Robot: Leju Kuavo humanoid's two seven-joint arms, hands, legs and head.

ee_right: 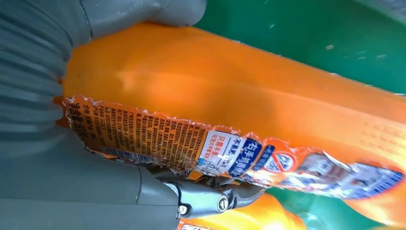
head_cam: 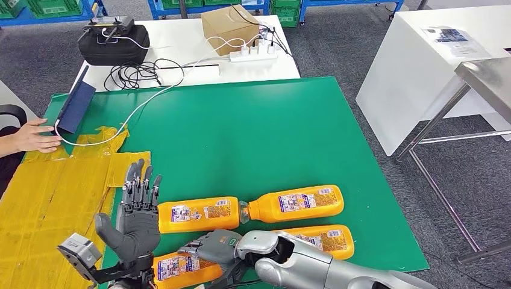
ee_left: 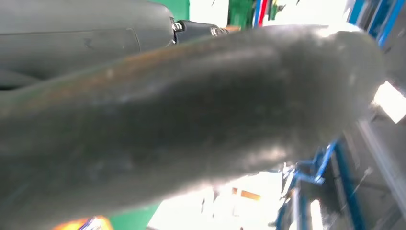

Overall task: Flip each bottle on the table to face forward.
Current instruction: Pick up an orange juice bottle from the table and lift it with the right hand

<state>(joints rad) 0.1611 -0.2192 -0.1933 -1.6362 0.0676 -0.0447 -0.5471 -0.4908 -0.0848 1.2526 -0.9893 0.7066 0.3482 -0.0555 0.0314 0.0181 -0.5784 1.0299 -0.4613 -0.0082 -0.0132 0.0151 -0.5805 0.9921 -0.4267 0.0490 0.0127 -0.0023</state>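
Several orange bottles lie on their sides on the green mat (head_cam: pixel 253 132). One bottle (head_cam: pixel 202 215) and another (head_cam: pixel 295 205) lie neck to base in the far row. A third (head_cam: pixel 322 239) lies nearer at the right. My right hand (head_cam: pixel 218 245) reaches across and grips the near-left bottle (head_cam: pixel 178 267); up close its torn label (ee_right: pixel 158 139) shows, with the thumb (ee_right: pixel 143 12) on one side of the bottle and the fingers (ee_right: pixel 210 201) on the other. My left hand (head_cam: pixel 137 214) stands open with its fingers straight, beside the neck of the far-left bottle. Its blurred thumb (ee_left: pixel 191 120) looms large.
Yellow cardboard (head_cam: pixel 54 198) covers the mat's left side. A person's hand (head_cam: pixel 33 135) rests at the left edge by a dark blue tablet (head_cam: pixel 75 107) and a white cable (head_cam: pixel 138 108). Behind, a white table carries a black bag (head_cam: pixel 113 41), a box (head_cam: pixel 229 27) and a power strip (head_cam: pixel 253 54).
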